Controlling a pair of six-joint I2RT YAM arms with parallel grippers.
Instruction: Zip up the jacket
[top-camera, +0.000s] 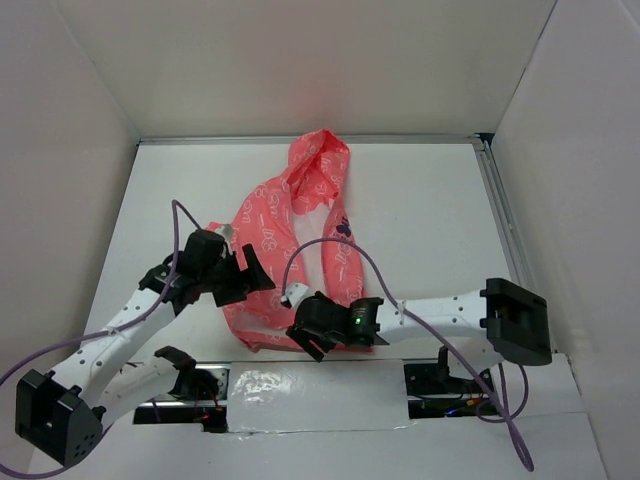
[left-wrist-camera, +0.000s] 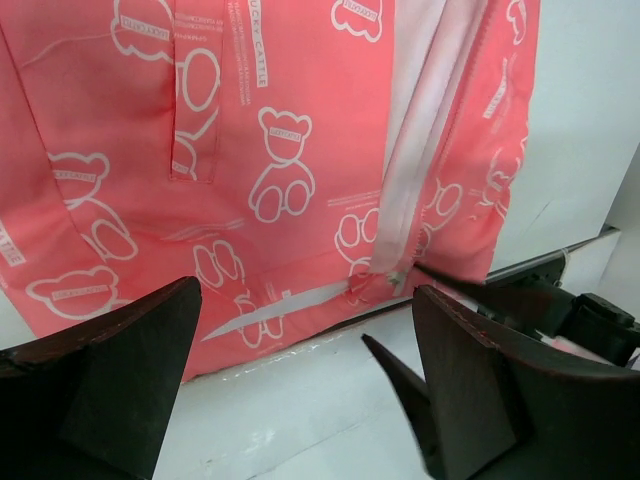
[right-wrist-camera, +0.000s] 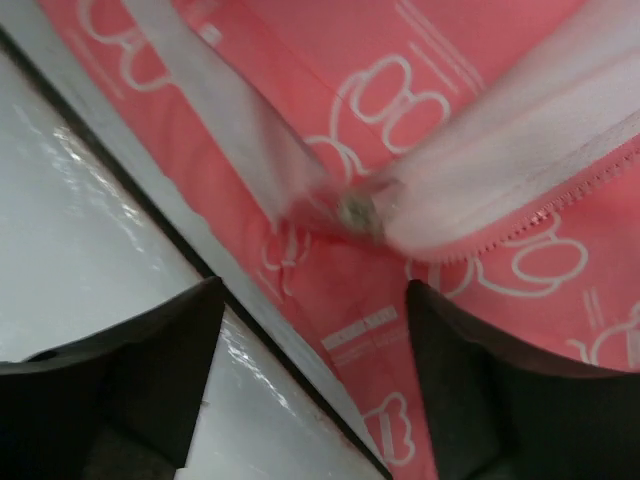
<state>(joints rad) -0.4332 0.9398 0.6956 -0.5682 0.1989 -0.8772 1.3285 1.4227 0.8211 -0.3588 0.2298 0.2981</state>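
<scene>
The coral-pink jacket (top-camera: 300, 215) with white bear print lies crumpled on the white table (top-camera: 420, 200), its dark-blue emblem (top-camera: 343, 226) facing up. My left gripper (top-camera: 250, 272) hovers at its left hem, open wide. In the left wrist view the jacket (left-wrist-camera: 250, 150) spreads beyond the left gripper (left-wrist-camera: 305, 335), and the zipper's lower end (left-wrist-camera: 395, 275) sits near the hem. My right gripper (top-camera: 305, 338) stands at the bottom hem, open. In the right wrist view the right gripper (right-wrist-camera: 315, 300) is just short of the metal zipper slider (right-wrist-camera: 358, 210), where the two whitish zipper tapes meet on the jacket (right-wrist-camera: 480, 330).
White walls enclose the table on three sides. A shiny taped strip (top-camera: 310, 395) runs along the near edge between the arm bases. A metal rail (top-camera: 500, 220) lines the right side. Purple cables (top-camera: 180, 225) loop over both arms.
</scene>
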